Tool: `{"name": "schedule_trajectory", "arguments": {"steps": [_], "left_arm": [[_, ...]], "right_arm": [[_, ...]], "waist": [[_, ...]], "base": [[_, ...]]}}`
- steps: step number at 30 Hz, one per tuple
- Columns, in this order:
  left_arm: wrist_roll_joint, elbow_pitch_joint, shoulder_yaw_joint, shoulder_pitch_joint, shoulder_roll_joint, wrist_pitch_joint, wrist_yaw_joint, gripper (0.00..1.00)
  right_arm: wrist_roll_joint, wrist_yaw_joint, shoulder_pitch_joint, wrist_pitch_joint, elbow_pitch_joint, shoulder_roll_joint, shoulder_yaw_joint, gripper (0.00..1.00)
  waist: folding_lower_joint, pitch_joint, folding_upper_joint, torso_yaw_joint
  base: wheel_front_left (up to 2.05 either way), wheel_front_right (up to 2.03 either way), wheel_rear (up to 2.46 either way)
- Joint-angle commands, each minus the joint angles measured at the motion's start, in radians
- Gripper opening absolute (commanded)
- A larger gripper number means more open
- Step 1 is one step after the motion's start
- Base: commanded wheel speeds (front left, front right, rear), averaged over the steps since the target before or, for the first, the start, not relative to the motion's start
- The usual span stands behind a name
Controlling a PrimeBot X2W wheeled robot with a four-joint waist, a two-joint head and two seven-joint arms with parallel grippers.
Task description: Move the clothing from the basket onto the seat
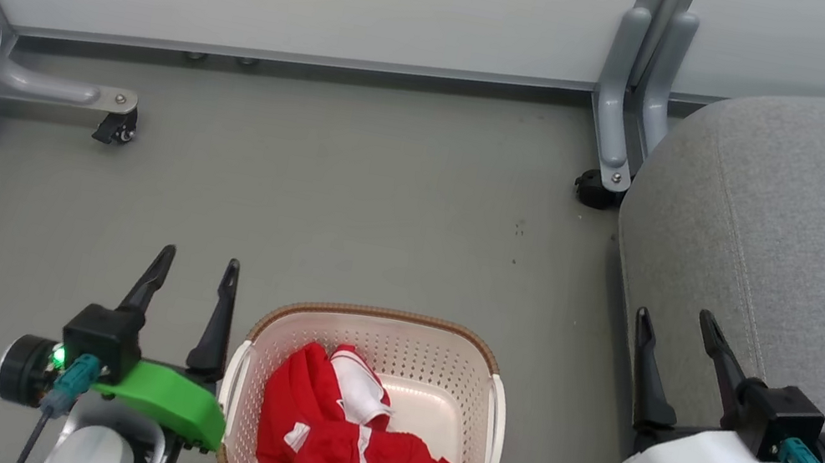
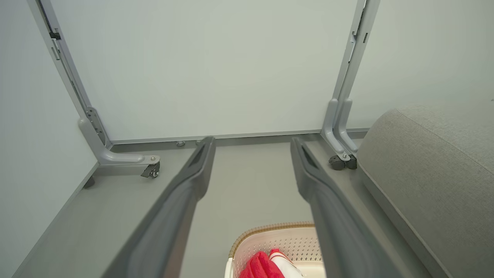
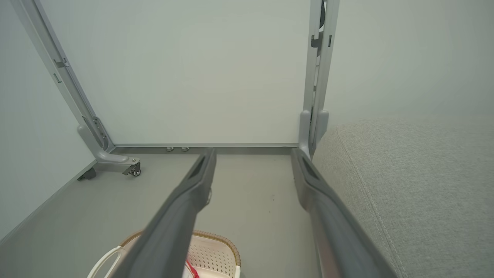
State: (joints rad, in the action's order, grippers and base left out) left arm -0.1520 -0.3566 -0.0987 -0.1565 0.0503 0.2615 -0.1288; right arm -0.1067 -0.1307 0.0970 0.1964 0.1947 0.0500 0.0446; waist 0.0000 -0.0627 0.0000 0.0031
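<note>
Gaping empty: left claw (image 1: 200,257), right claw (image 1: 674,314).

The left gripper (image 1: 199,262) and the right gripper (image 1: 675,318) hover low on either side, each pointing forward with its two dark fingers (image 1: 219,316) spread wide, holding nothing.

clothing (image 1: 340,448) in basket (image 1: 380,317), seat (image 1: 803,232) right

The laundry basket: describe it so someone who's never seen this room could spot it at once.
Start at the large grey fabric-upholstered seat on the right; on the grey floor to its left stands a rounded-rectangular cream plastic basket. It alone has perforated sides, a brown woven rim, and red clothing with white stripes inside.
</note>
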Motion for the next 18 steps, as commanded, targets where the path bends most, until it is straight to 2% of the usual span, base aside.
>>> {"name": "schedule_trajectory", "arguments": {"steps": [1, 10, 18], "left_arm": [[0.012, -0.003, -0.018, -0.029, 0.001, 0.005, 0.0, 1.0], [-0.017, -0.104, -0.198, -0.149, 0.001, 0.005, -0.001, 1.0], [-0.039, -0.312, -0.335, -0.273, 0.002, 0.005, -0.002, 1.0]], "right_arm": [[-0.004, 0.0, 0.02, 0.001, -0.01, 0.002, 0.001, 1.0], [-0.008, 0.0, 0.07, 0.001, -0.052, 0.002, 0.009, 1.0], [-0.033, 0.0, 0.13, 0.012, -0.083, 0.002, 0.023, 1.0]], "waist": [[0.0, -0.027, 0.0, -0.003], [0.0, -0.153, 0.0, -0.028], [0.0, -0.291, 0.0, -0.059]], "base": [[0.0, 0.0, 0.0], [0.0, 0.0, 0.0], [0.0, 0.0, 0.0]]}}
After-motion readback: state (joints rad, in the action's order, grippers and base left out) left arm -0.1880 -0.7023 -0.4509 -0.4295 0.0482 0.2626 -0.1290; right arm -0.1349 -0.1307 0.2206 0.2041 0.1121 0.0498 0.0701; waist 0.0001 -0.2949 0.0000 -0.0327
